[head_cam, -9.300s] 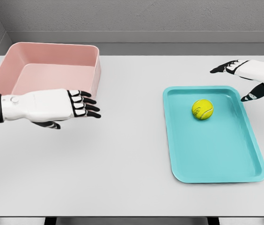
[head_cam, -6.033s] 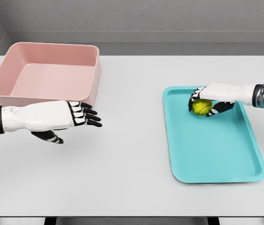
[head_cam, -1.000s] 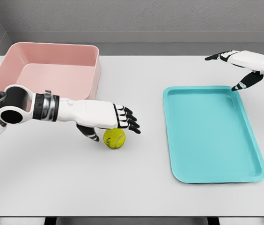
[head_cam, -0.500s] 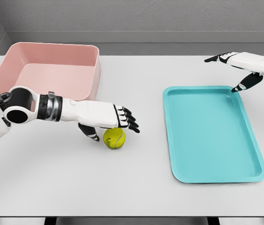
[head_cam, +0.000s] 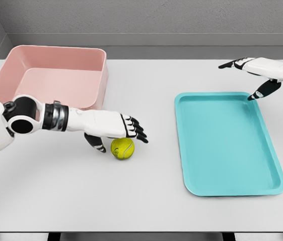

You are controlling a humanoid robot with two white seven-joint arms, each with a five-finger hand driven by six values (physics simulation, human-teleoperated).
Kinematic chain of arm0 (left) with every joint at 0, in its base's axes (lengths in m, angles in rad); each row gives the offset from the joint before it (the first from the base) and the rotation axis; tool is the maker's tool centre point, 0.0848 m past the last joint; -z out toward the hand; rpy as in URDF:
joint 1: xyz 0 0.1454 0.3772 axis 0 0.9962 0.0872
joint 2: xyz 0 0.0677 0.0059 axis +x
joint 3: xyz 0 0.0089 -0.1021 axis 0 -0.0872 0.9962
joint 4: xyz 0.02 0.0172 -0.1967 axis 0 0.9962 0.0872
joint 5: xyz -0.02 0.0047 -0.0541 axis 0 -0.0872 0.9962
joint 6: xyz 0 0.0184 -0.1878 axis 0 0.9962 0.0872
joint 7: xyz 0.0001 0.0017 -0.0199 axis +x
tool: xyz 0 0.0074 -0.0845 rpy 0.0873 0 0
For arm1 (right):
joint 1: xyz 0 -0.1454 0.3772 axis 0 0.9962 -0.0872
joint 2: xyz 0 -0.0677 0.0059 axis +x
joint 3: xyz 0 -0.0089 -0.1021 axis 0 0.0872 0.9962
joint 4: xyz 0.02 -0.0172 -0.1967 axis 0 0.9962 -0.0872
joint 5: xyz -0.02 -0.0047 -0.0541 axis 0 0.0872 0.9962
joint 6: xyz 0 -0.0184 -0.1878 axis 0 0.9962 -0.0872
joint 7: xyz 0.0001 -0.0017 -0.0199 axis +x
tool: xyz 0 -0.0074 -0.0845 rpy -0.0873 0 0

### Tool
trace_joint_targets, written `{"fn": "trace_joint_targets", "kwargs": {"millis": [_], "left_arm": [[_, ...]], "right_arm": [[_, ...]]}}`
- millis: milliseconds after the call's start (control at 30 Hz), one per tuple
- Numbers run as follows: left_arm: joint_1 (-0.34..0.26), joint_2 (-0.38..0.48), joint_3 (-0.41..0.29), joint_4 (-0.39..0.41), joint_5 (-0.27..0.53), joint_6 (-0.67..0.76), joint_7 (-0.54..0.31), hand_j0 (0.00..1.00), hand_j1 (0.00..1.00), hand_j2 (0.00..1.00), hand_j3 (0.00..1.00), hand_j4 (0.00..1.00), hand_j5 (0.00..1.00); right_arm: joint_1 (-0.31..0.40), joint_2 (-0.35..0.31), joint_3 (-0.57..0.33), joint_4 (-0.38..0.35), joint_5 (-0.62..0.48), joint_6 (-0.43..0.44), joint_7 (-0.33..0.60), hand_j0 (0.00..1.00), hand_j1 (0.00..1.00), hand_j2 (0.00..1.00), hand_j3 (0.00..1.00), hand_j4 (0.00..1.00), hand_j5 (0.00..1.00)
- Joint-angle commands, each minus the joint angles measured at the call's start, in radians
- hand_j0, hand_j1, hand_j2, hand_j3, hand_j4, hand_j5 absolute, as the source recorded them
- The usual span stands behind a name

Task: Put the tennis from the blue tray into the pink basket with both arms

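The left robot hand (head_cam: 115,131) hovered released over a tennis ball (head_cam: 122,148) on the surface (head_cam: 146,201). The right robot hand (head_cam: 260,73) hung released beyond the blue tray (head_cam: 229,145).

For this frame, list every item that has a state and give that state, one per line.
tennis ball: on the table between basket and tray, under the left hand, not lifted.
left hand: over the ball, fingers extended, not closed on it.
right hand: open, hovering past the tray's far right corner, holding nothing.
blue tray: flat on the table, empty.
pink basket: upright at the far left, empty.
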Motion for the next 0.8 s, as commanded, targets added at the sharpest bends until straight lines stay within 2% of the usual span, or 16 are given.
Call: {"fn": "trace_joint_targets", "kwargs": {"millis": [0, 233, 767], "left_arm": [[0.0, -0.001, -0.001, 0.001, 0.001, 0.002, 0.001, 1.0, 1.0, 1.0, 1.0, 1.0, 1.0], [0.0, -0.005, -0.001, 0.033, -0.004, 0.002, 0.004, 1.0, 1.0, 1.0, 1.0, 1.0, 1.0], [0.015, -0.024, -0.001, 0.033, -0.021, 0.002, 0.005, 1.0, 1.0, 1.0, 1.0, 1.0, 1.0]], "right_arm": [[0.0, -0.002, 0.004, -0.001, -0.008, 0.002, 0.0, 1.0, 1.0, 1.0, 1.0, 1.0, 1.0], [0.0, -0.003, 0.004, -0.001, -0.008, 0.002, -0.007, 1.0, 1.0, 1.0, 1.0, 1.0, 1.0], [-0.006, -0.022, 0.034, -0.005, -0.008, 0.002, -0.007, 1.0, 1.0, 1.0, 1.0, 1.0, 1.0]]}}
